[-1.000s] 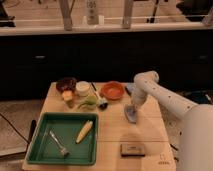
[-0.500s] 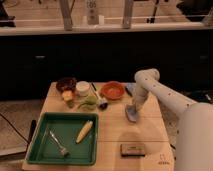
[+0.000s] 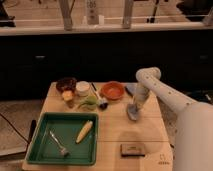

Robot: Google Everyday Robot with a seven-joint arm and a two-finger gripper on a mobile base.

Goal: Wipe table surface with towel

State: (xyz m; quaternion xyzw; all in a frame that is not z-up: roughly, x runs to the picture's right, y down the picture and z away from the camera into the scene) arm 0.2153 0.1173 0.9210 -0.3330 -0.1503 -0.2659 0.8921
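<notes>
My gripper (image 3: 133,111) points down at the right-middle of the wooden table (image 3: 115,131). It is shut on a small grey-blue towel (image 3: 132,115), and the towel's lower end touches the tabletop. The white arm bends over from the right, with its elbow above the table's back right corner. The towel hides the gripper's tips.
A green tray (image 3: 44,150) at the front left holds a corn cob (image 3: 84,131) and a fork (image 3: 58,143). An orange bowl (image 3: 113,90), a dark bowl (image 3: 65,84), a white cup (image 3: 82,88), a green item (image 3: 88,103) and a brush (image 3: 99,99) stand at the back. A dark flat object (image 3: 131,149) lies at the front right.
The gripper and towel have shifted slightly to the right on the table. The arm's elbow has risen a little. Nothing else has moved.
</notes>
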